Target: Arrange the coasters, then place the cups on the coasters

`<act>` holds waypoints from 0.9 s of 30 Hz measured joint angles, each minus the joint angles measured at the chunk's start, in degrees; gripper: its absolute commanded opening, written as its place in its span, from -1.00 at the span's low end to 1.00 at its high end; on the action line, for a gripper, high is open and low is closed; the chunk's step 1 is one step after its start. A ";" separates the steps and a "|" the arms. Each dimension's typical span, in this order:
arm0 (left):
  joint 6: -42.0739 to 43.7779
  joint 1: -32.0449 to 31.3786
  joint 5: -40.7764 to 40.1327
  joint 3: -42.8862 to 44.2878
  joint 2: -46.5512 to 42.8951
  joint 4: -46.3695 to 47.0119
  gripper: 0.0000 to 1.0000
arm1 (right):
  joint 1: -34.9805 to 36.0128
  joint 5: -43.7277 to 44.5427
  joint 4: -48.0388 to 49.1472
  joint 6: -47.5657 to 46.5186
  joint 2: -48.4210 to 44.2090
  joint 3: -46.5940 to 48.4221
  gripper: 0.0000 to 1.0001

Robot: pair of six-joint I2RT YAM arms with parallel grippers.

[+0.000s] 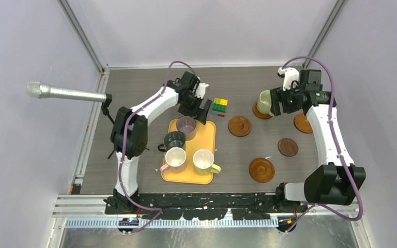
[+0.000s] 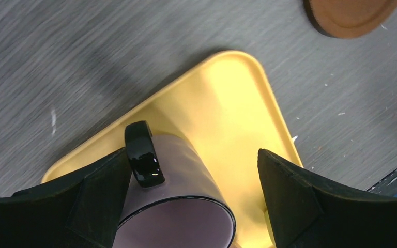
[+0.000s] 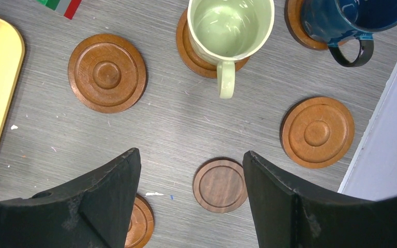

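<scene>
On the yellow tray [image 1: 210,129] stand a mauve cup [image 1: 186,124], a dark green cup [image 1: 174,139], a pink-cream cup [image 1: 176,157] and a pale yellow cup [image 1: 203,160]. My left gripper [image 2: 194,155] is open astride the mauve cup [image 2: 186,181]. Its left finger sits by the black handle and the right finger stands apart. My right gripper [image 3: 190,152] hangs open and empty above the table. The light green cup [image 3: 230,26] and a navy cup [image 3: 351,15] each sit on a coaster. Bare coasters [image 3: 107,73] [image 3: 318,132] lie around, plus a darker one [image 3: 220,185].
A multicoloured cube [image 1: 219,106] lies just behind the tray's far right corner. A microphone [image 1: 62,93] reaches in from the left wall. Another coaster [image 1: 261,170] sits near the front, right of the tray. Grey walls close in the table at the back and sides.
</scene>
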 measured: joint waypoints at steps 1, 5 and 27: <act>0.85 -1.03 0.02 0.17 0.00 0.11 0.81 | 0.02 -0.02 -0.15 0.07 0.00 0.00 0.54; 6.45 -4.83 0.70 0.50 0.00 0.04 0.77 | 0.74 -0.17 -0.61 0.63 0.00 0.00 0.54; 25.88 -3.19 2.05 3.28 -22.45 -9.79 0.96 | 27.17 -10.12 2.56 -0.52 10.73 -0.09 0.51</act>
